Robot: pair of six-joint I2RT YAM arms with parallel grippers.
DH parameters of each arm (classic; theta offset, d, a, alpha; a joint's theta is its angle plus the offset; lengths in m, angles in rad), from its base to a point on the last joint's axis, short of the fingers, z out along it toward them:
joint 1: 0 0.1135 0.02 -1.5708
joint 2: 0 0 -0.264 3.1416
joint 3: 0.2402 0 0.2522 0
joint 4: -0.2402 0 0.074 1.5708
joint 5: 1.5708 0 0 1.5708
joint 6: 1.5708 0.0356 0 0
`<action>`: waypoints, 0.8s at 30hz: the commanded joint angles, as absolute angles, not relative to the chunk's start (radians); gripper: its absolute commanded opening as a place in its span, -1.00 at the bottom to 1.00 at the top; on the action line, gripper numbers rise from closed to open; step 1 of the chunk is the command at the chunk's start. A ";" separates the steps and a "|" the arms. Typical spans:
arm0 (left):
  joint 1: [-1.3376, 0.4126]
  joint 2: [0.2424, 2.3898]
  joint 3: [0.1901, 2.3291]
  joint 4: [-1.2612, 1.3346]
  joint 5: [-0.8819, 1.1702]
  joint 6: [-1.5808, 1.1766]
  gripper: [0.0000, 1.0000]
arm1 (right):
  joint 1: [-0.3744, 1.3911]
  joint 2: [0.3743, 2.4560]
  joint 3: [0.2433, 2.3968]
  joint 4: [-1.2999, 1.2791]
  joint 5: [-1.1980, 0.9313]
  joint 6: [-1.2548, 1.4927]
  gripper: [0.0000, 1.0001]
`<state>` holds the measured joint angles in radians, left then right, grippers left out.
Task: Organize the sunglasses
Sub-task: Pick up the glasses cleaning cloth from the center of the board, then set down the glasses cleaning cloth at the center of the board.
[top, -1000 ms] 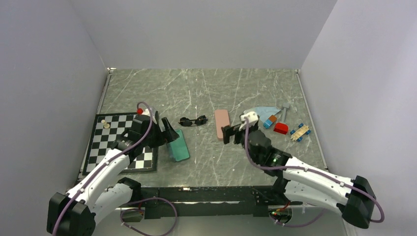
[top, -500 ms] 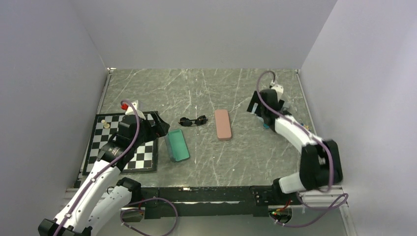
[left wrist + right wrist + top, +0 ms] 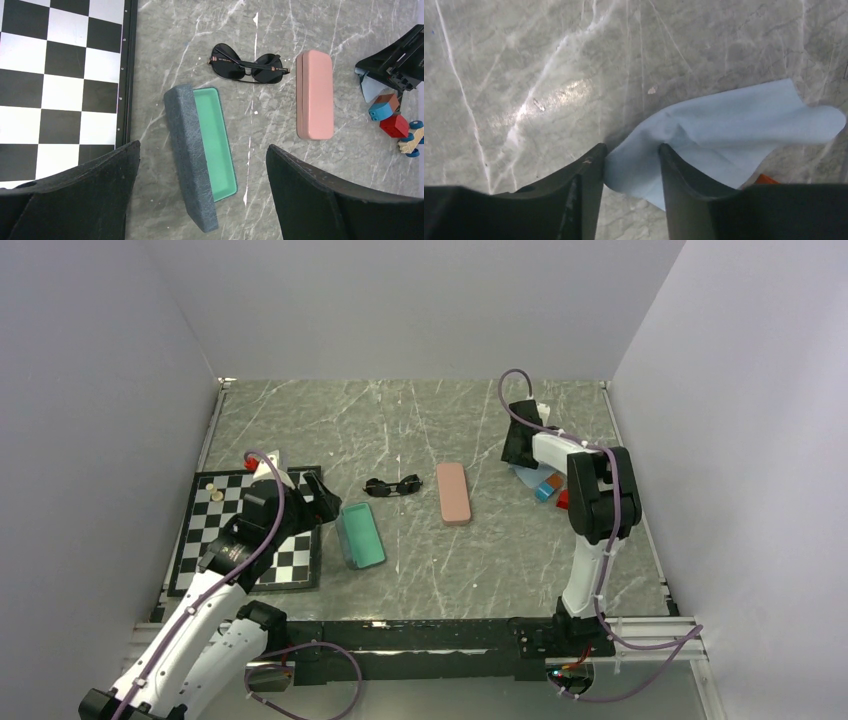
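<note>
At centre of the overhead view, the black sunglasses (image 3: 392, 485) lie outside the open case (image 3: 360, 536) at lower left. The left gripper (image 3: 202, 147) hangs wide above that case. At upper right, the right gripper (image 3: 631, 155) pinches a light blue cloth (image 3: 724, 125). Packing looks not yet begun.

You have the thin black-framed sunglasses (image 3: 392, 486) lying on the grey marbled table (image 3: 400, 420), just left of the closed oblong pink case (image 3: 453, 493) and just beyond the open slate-blue case with a teal lining (image 3: 361, 536). Your left gripper (image 3: 322, 498) hangs near that open case, at the right edge of the black-and-white chessboard (image 3: 225, 540). Your right gripper (image 3: 516, 448) is far out at the light blue cloth (image 3: 527, 477).
</note>
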<state>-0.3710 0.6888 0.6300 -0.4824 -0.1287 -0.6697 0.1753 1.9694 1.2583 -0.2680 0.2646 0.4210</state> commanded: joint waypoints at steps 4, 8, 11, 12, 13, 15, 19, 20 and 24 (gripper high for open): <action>-0.374 0.688 0.638 -0.445 -0.129 -0.672 0.99 | 0.173 2.016 1.292 -0.305 0.217 0.422 -0.73; -0.374 0.682 0.634 -0.423 -0.100 -0.662 0.99 | 0.185 1.910 1.263 -0.305 0.145 0.399 -0.95; -0.374 0.683 0.635 -0.377 -0.032 -0.637 0.99 | 0.208 1.783 1.206 -0.308 0.016 0.414 -0.92; -0.374 0.687 0.634 -0.355 -0.013 -0.627 0.99 | 0.224 1.729 1.180 -0.309 -0.048 0.420 -0.91; -0.374 0.690 0.632 -0.334 -0.010 -0.620 0.99 | 0.242 1.673 1.154 -0.312 -0.097 0.426 -0.89; -0.374 0.704 0.619 -0.282 -0.008 -0.627 0.99 | 0.305 1.561 1.103 -0.338 -0.169 0.440 -0.87; -0.374 0.760 0.647 -0.201 0.021 -0.600 0.99 | 0.452 1.318 0.955 -0.331 -0.352 0.500 -0.88; -0.374 0.778 0.665 -0.203 0.039 -0.592 0.99 | 0.486 1.264 0.911 -0.297 -0.420 0.532 -0.88; -0.379 0.818 0.691 -0.200 0.080 -0.587 0.99 | 0.622 1.193 0.810 -0.208 -0.638 0.638 -0.90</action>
<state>-0.3729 0.8005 0.6357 -0.2726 0.0105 -0.6159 0.5404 1.2133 0.8974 -0.2729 -0.3603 0.5110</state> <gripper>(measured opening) 0.994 0.059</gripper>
